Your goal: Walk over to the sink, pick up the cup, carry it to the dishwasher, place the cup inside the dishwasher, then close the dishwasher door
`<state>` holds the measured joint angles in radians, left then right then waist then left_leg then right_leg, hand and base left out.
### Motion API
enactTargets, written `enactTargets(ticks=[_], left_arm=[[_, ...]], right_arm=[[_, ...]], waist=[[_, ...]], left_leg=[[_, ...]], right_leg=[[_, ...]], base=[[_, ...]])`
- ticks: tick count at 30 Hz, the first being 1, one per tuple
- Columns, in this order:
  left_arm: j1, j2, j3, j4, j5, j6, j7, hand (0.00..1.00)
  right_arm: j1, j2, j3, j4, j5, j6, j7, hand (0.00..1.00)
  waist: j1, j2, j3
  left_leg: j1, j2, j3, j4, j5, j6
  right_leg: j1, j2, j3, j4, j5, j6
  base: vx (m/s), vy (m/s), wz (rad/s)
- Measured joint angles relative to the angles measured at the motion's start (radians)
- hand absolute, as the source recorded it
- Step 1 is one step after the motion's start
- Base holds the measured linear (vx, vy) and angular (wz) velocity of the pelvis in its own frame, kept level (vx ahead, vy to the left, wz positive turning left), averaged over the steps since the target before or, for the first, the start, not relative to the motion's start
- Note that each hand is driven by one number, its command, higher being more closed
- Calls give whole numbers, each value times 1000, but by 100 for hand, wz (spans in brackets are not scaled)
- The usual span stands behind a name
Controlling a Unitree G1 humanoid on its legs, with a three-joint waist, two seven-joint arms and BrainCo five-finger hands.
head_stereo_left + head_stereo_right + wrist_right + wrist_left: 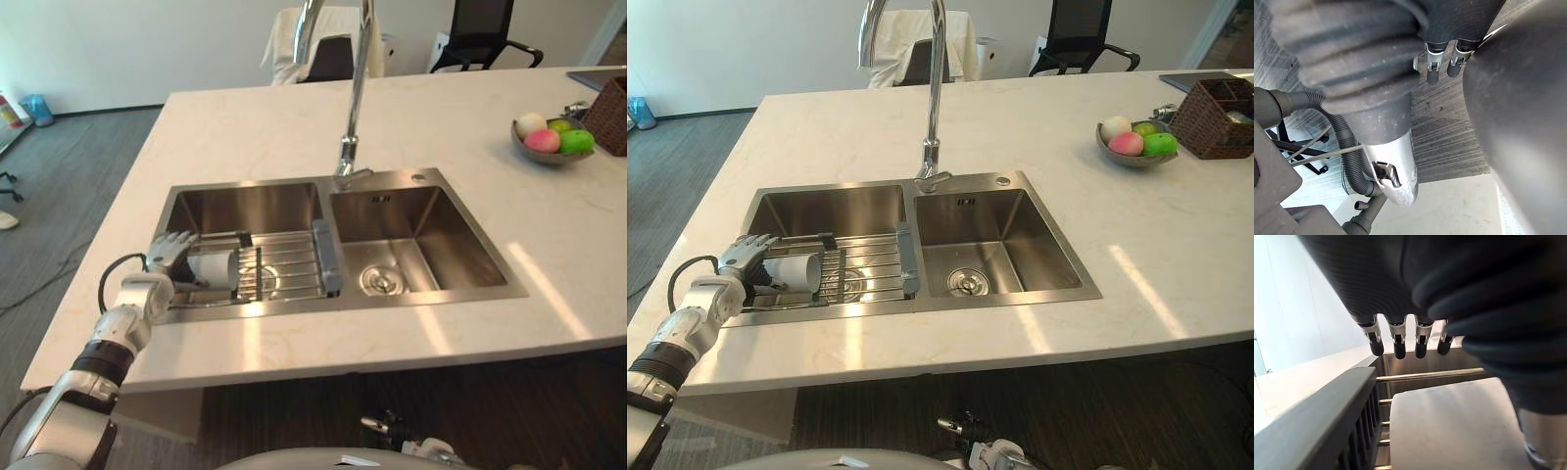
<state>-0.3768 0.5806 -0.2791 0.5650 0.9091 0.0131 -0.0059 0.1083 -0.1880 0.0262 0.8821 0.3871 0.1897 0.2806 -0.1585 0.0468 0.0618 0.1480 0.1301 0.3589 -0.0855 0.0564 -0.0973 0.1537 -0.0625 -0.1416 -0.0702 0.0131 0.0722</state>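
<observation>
Cup [217, 266]: white, lying sideways on sink rack [294, 259]; likely light, stiff, slippery, breakable. Grasp round barrel. Left hand [168, 251] open beside it.

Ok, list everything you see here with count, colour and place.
Countertop: one, white, around the sink.
Sink: one, steel, two basins.
Faucet: one, chrome, behind the basins' divider.
Rack: one, steel wire, across the left basin.
Cup: one, white, lying sideways on the rack.
Bowl: one, grey, far right of countertop.
Fruit: several, pink, white, green, in the bowl.
Basket: one, brown woven, right of the bowl.
Chairs: two, black, one draped in white, behind the counter.
Left robot hand: one, silver, open at the cup.
Right robot hand: one, silver, below the countertop edge.
</observation>
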Motion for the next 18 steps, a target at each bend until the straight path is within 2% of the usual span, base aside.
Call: enactTargets(ticks=[8, 18], left_arm=[[8, -2, -3, 21, 30, -37, 22, 0], [30, -12, -19, 54, 37, -46, 26, 0]], right_arm=[[-5, 2, 0, 2, -2, -13, 2, 0], [-24, 1, -3, 30, -40, -20, 22, 0]], waist=[[-9, 2, 0], [-11, 4, -1]], left_leg=[[0, -2, 30, 0, -8, 3], [0, -4, 54, 0, -19, 0]], right_leg=[[-17, -1, 32, -6, 9, 3], [-26, 0, 50, -10, 12, 4]], base=[[-23, 1, -12], [14, -3, -6]])
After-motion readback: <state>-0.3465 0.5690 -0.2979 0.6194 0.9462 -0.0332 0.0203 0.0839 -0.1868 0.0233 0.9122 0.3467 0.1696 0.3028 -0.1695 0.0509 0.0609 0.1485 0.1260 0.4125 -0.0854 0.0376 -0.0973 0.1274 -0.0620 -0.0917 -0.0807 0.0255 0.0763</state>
